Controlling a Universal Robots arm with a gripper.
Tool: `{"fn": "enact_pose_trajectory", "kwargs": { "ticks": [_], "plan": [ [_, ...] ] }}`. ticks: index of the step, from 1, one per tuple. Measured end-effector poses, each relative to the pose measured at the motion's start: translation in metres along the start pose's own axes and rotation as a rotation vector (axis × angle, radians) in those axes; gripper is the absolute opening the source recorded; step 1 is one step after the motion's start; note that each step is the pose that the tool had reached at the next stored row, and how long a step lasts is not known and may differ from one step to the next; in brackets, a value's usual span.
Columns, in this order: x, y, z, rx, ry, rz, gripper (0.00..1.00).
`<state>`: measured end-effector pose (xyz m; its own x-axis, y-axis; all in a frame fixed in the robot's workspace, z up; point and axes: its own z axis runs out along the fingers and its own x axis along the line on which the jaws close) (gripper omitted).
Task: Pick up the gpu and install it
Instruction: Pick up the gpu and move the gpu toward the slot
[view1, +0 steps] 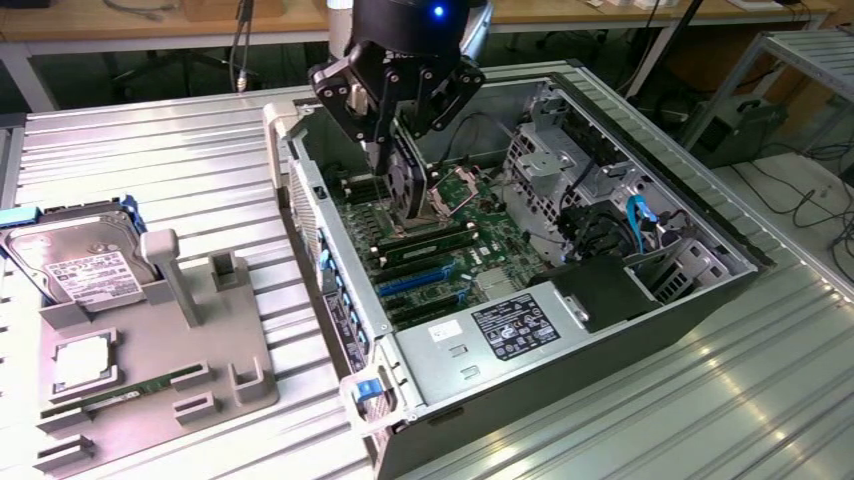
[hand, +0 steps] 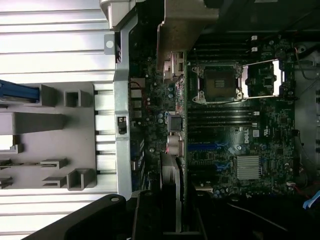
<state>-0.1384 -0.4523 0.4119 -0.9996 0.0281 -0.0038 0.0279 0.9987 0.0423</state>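
Clenching the gpu (view1: 411, 185), the gripper (view1: 398, 128) hangs it on edge over the motherboard (view1: 454, 245), short of the blue slots (view1: 416, 283) nearer the case's front.

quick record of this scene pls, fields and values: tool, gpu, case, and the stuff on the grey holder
tool: tool shut on the gpu, above the open case
gpu: gpu dark card held on edge over the motherboard
computer case: computer case lying on its side, side panel off
hard drive: hard drive propped in the grey holder, exterior view's left
memory stick: memory stick green, lying in the grey holder
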Motion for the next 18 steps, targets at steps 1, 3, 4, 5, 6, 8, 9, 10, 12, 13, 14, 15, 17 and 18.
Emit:
{"fn": "enact_pose_trajectory", "kwargs": {
  "ticks": [1, 3, 4, 5, 6, 8, 9, 10, 12, 13, 14, 15, 17, 18],
  "plan": [
    [-0.001, 0.0000, 0.0001, -0.0001, 0.0000, 0.000, 0.28],
    [-0.003, 0.0001, 0.0001, 0.0000, 0.0000, 0.000, 0.28],
    [-0.004, 0.0001, 0.0002, 0.0000, 0.0000, 0.000, 0.28],
    [-0.005, 0.0002, 0.0002, 0.0000, 0.0000, 0.000, 0.28],
    [-0.006, 0.0002, 0.0002, 0.0000, 0.0000, 0.000, 0.28],
    [-0.008, 0.0003, 0.0002, 0.0000, 0.0000, 0.000, 0.28],
    [-0.009, 0.0003, 0.0003, 0.0000, 0.0000, 0.000, 0.28],
    [-0.010, 0.0003, 0.0002, 0.0001, 0.0000, 0.000, 0.28],
    [-0.012, 0.0003, 0.0003, 0.0000, 0.0000, 0.000, 0.28],
    [-0.013, 0.0004, 0.0003, 0.0000, 0.0000, 0.000, 0.28],
    [-0.014, 0.0004, 0.0003, 0.0000, 0.0000, 0.000, 0.28],
    [-0.015, 0.0004, 0.0004, 0.0000, 0.0000, 0.000, 0.28],
    [-0.017, 0.0005, 0.0004, 0.0000, 0.0000, 0.000, 0.28],
    [-0.018, 0.0005, 0.0004, 0.0000, 0.0000, 0.000, 0.28]
  ]
}}
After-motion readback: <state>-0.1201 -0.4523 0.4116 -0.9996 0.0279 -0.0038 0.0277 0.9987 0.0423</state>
